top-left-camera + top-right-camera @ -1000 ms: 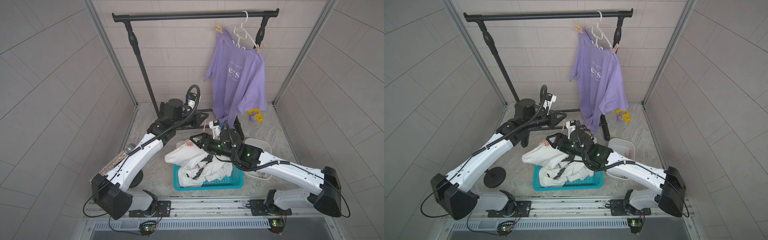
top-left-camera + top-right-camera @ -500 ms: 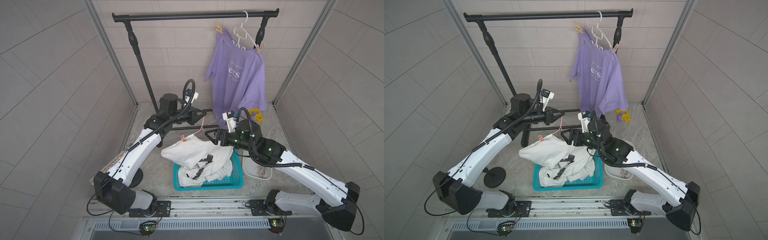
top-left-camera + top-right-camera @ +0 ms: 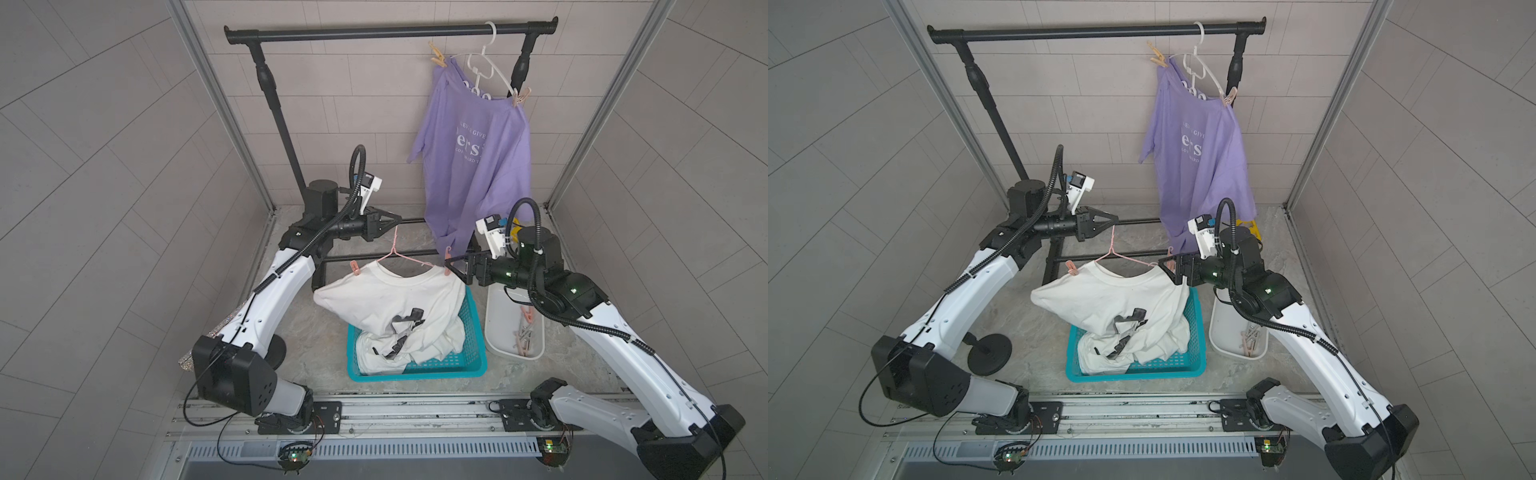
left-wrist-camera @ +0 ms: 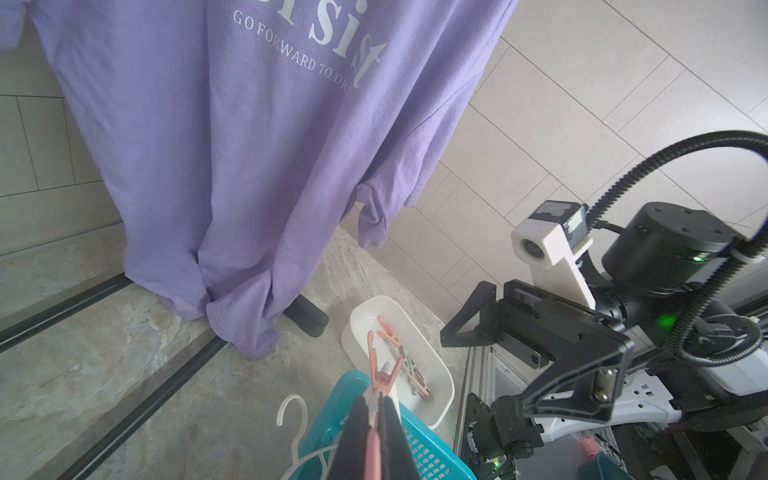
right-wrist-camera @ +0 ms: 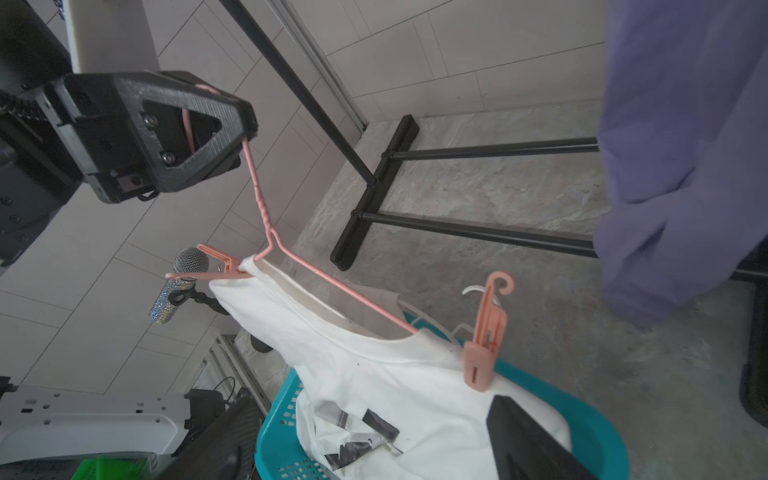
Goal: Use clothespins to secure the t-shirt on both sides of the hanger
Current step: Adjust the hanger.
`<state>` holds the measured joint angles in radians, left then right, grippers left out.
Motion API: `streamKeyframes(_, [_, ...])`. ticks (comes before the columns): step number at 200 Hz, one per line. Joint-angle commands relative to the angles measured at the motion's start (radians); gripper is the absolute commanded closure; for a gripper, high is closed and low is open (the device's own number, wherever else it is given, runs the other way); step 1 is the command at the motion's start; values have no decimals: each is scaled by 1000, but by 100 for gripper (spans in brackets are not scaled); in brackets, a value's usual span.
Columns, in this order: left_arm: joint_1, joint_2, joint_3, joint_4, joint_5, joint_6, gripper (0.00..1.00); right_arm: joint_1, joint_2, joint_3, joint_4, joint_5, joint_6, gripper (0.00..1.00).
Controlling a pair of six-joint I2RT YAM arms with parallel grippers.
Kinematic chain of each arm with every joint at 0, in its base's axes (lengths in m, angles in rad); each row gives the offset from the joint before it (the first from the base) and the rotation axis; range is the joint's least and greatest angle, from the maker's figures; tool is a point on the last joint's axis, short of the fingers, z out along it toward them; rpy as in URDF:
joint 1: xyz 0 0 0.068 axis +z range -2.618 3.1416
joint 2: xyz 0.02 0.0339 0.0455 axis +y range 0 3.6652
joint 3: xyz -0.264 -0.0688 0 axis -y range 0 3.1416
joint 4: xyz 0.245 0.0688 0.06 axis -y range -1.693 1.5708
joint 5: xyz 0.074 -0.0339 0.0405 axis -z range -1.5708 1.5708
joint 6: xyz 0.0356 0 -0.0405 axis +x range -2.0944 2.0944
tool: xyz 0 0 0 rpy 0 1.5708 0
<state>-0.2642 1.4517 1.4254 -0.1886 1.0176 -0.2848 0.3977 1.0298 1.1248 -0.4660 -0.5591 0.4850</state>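
In both top views, the pink hanger (image 3: 393, 246) bearing the white t-shirt (image 3: 390, 295) is held up by its hook in the left gripper (image 3: 398, 217), so both shoulders can be reached. In the left wrist view, those jaws are clamped on the hook. In the right wrist view, a clothespin (image 5: 482, 353) is clipped on each shoulder, and the right gripper (image 5: 372, 399) has its jaws spread, empty.

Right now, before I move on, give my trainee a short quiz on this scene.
1. True or false: the left gripper is shut on the pink hanger.
2. Where do the spare clothespins lie? A) teal basket B) white tray C) rack bar
3. How many clothespins grip the white t-shirt?
Key: 1 true. 2 B. 3 two, one at each shoulder; the right gripper stands open beside one.
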Motion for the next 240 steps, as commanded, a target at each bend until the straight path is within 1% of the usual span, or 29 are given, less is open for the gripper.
streamKeyframes(1, [22, -4, 37, 86, 87, -24, 100, -75, -41, -20, -54, -111, -97, 9])
streamKeyframes(13, [32, -3, 26, 127, 109, -55, 100, -118, -64, -34, -57, -122, -102, 8])
streamKeyframes(39, [41, -7, -28, 328, 154, -186, 100, -171, -111, -68, -60, -143, -121, 8])
streamKeyframes(49, [44, -2, -38, 381, 171, -227, 100, -186, -121, -79, -68, -152, -126, 8])
streamKeyframes(84, [54, 25, -38, 421, 221, -272, 100, -229, -172, -122, -83, -146, -140, 8])
streamKeyframes(111, [84, 28, -30, 439, 247, -304, 100, -249, -190, -133, -109, -123, -170, 8])
streamKeyframes(120, [96, 29, -25, 470, 260, -334, 100, -250, -190, -133, -113, -132, -183, 8])
streamKeyframes(133, [110, 24, -31, 524, 268, -379, 100, -249, -183, -138, -107, -180, -200, 8])
streamKeyframes(164, [114, 20, -42, 544, 282, -405, 100, -250, -158, -183, 4, -300, -168, 10])
streamKeyframes(178, [115, 18, -62, 597, 288, -435, 100, -249, -151, -212, 84, -351, -136, 11])
streamKeyframes(182, [115, 21, -66, 618, 291, -473, 100, -249, -147, -217, 104, -360, -129, 11])
streamKeyframes(207, [115, 28, -95, 749, 301, -584, 100, -248, -114, -220, 166, -362, -119, 13])
streamKeyframes(240, [114, 40, -108, 849, 307, -671, 100, -243, -70, -236, 267, -383, -68, 15])
